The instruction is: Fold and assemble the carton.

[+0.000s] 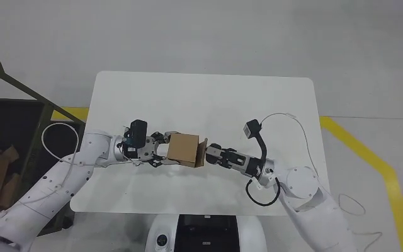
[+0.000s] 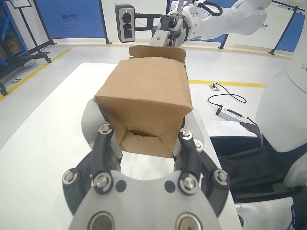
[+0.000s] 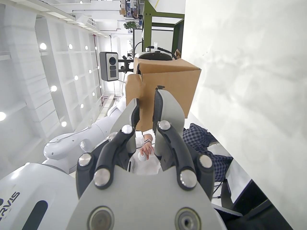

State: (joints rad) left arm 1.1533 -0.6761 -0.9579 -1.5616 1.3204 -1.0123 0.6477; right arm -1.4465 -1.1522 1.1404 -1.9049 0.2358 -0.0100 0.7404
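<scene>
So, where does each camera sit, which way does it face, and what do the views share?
Top view: above the arms, facing down at the table; left gripper and right gripper flank the carton.
Left wrist view: on that wrist, facing along its gripper clamping the carton.
Right wrist view: on that wrist, rolled sideways, facing along its gripper to the carton.
Shared: the carton; each wrist view shows the other arm.

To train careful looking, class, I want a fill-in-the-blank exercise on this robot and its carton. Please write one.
1. The carton is held by ____ pincer: the left pincer.
2. The right pincer is near a ____ at the carton's end.
3. The carton's colour is ____.
4. The table beneath it is coloured ____.
Missing words: one; flap; brown; white.
</scene>
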